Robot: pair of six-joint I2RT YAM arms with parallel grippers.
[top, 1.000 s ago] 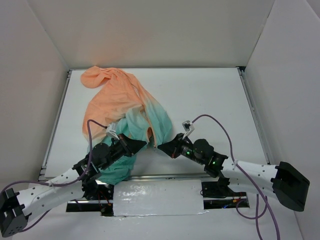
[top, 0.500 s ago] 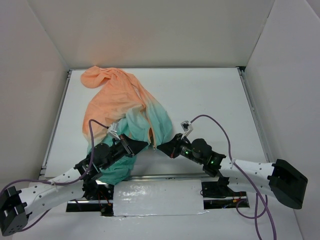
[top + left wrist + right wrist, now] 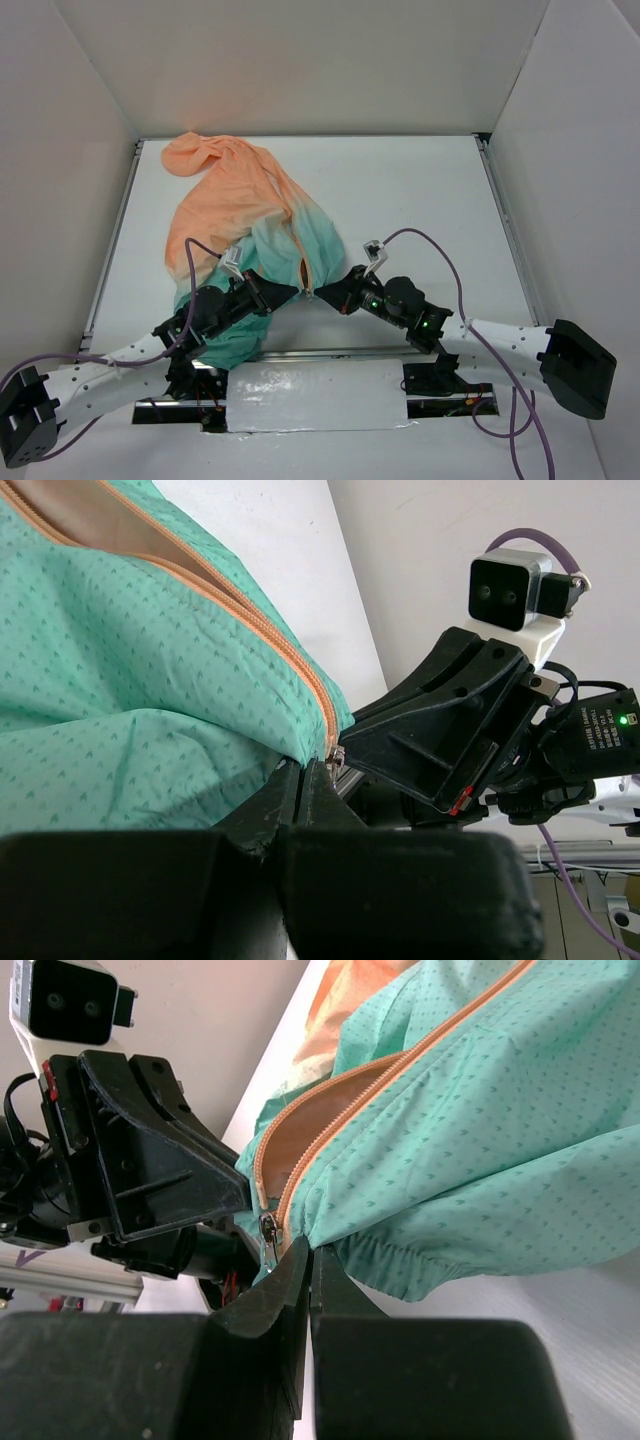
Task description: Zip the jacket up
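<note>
The jacket [image 3: 250,215] lies crumpled on the left of the table, peach-orange at the far end and teal at the near hem. Its orange zipper [image 3: 303,262] is open a short way above the hem. My left gripper [image 3: 291,290] is shut on the teal hem just left of the zipper's foot [image 3: 303,767]. My right gripper [image 3: 324,294] is shut on the hem just right of it [image 3: 311,1247]. The metal slider with its pull [image 3: 267,1230] hangs at the zipper's foot between the two grippers, and also shows in the left wrist view [image 3: 337,754]. The two grippers almost touch.
White walls [image 3: 300,60] enclose the table on three sides. A metal rail [image 3: 330,352] runs along the near edge, with a white plate [image 3: 315,395] between the arm bases. Purple cables [image 3: 440,255] loop over both arms.
Both grippers have stayed nearly in place, still holding the two hem edges at the zipper's foot. The rest of the jacket has hardly shifted.
</note>
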